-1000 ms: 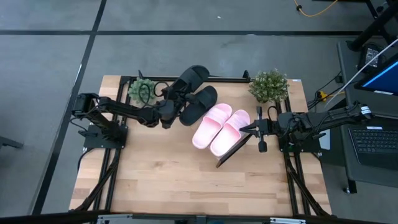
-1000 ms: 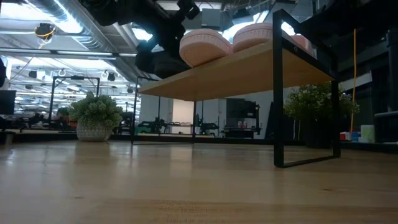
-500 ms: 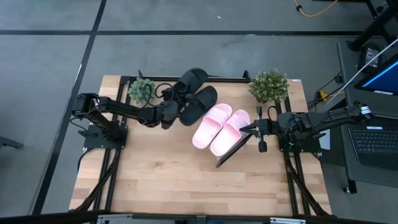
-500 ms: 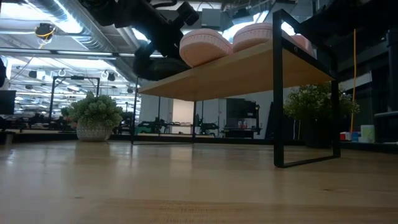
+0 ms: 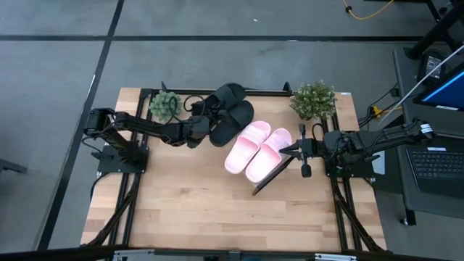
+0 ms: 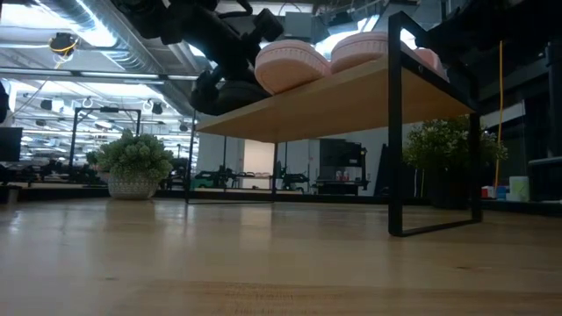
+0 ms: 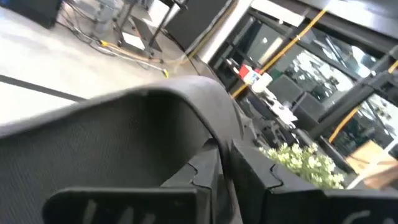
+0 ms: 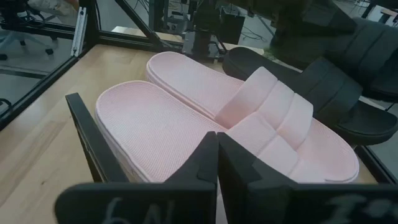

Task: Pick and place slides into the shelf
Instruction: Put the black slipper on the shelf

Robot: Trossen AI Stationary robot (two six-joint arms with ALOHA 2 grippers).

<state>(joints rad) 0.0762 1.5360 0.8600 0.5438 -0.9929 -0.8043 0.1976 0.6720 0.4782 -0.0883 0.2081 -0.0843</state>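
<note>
The shelf (image 6: 351, 96) stands slantwise on the table. Two pink slides (image 5: 257, 148) lie side by side on its board, and a black slide (image 5: 233, 122) lies beside them. A second black slide (image 5: 226, 94) sits at the shelf's far left end, with my left gripper (image 5: 201, 116) shut on it. In the left wrist view that slide's strap (image 7: 155, 106) arches over the fingers. My right gripper (image 5: 290, 151) is shut and hangs by the shelf's right end, just short of the pink slides (image 8: 249, 118). My left gripper comes at the far black slide level, from the table's left. Its fingers (image 7: 199, 180) close on the slide's edge just under the strap (image 7: 214, 134); the fingers themselves hide the exact spot. The slide's sole (image 6: 230, 92) lies at the board's left end.
Two potted plants stand at the table's far edge, one at the left (image 5: 165, 105) close to my left arm, one at the right (image 5: 313, 100). The shelf's black frame leg (image 5: 270, 177) reaches toward the table's middle. The near half of the tabletop (image 5: 217, 210) is bare wood.
My left gripper has sunk a little and tipped, bringing the far black slide down from above the shelf onto the board's left end, next to the other black slide.
</note>
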